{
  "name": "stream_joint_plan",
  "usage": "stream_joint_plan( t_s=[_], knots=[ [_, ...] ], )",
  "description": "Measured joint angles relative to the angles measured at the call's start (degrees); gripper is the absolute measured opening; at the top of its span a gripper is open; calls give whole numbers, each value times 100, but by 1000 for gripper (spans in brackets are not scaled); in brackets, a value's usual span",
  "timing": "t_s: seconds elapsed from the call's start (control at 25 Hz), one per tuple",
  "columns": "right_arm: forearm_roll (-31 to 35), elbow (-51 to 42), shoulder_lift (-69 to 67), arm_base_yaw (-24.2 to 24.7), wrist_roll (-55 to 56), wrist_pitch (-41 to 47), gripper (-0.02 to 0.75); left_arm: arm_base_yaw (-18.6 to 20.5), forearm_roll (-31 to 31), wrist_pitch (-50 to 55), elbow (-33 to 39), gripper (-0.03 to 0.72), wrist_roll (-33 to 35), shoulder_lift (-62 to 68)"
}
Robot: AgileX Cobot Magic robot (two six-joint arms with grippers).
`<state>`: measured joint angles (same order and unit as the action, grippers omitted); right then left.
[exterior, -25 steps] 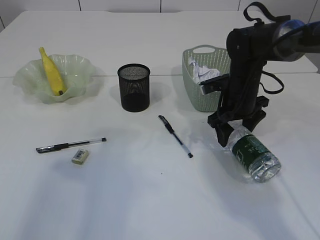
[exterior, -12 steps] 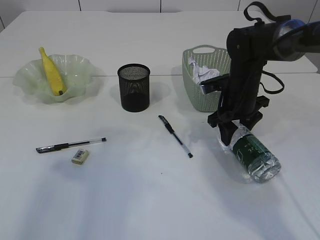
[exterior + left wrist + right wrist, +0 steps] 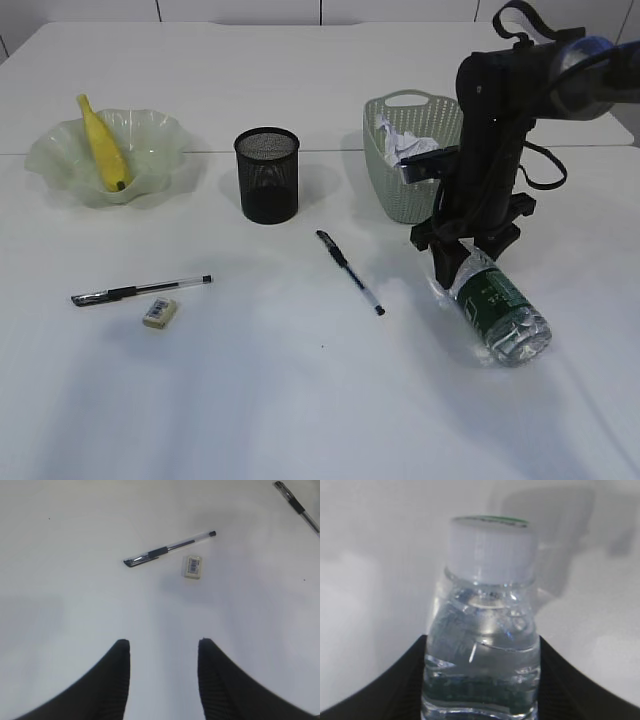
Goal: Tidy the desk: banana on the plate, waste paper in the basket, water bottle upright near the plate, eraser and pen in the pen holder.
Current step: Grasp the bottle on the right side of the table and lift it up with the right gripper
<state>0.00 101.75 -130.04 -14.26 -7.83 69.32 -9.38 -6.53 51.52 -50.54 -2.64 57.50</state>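
The water bottle (image 3: 500,310) lies on its side on the desk (image 3: 300,400), cap toward the basket (image 3: 395,190). My right gripper (image 3: 462,262) is shut on its neck end; in the right wrist view both fingers press the bottle (image 3: 485,670) below the white cap (image 3: 490,547), with the gripper (image 3: 482,642) around it. The banana (image 3: 104,148) lies in the plate (image 3: 160,140). The waste paper (image 3: 400,143) sits in the basket. One pen (image 3: 140,290) and the eraser (image 3: 160,312) lie front left. My left gripper (image 3: 164,647) is open and empty, short of that pen (image 3: 170,549) and eraser (image 3: 192,566).
The pen holder (image 3: 267,175) stands between the plate and the basket. A second pen (image 3: 350,272) lies slantwise in front of it, left of the bottle, and shows at the top right corner of the left wrist view (image 3: 297,506).
My right gripper has closed down onto the bottle's neck, and the bottle has shifted slightly left and toward the basket. Everything else stays put.
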Motion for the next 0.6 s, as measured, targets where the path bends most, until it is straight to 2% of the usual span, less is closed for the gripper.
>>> stream_joint_plan(
  t_s=[0.6],
  knots=[
    [308, -224, 1268, 0, 164, -11, 398, 0, 0, 0, 0, 319, 0, 0]
  ],
)
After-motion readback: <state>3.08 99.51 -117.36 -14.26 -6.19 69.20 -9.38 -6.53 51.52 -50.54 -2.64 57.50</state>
